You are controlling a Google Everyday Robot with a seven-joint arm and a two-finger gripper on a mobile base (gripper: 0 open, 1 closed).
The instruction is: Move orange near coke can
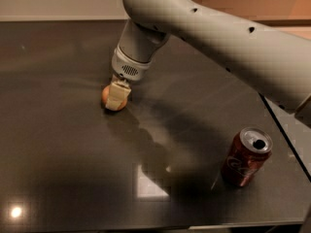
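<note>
gripper (116, 97) at the orange (105, 96) on a dark table (58, 144)
it covers the orange's front; whether it grips, i cannot tell. the coke can (245, 158) stands upright, well apart.

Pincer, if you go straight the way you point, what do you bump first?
The orange. The pincer points down right at it, seemingly touching, though depth is unclear; below lies the table.
</note>
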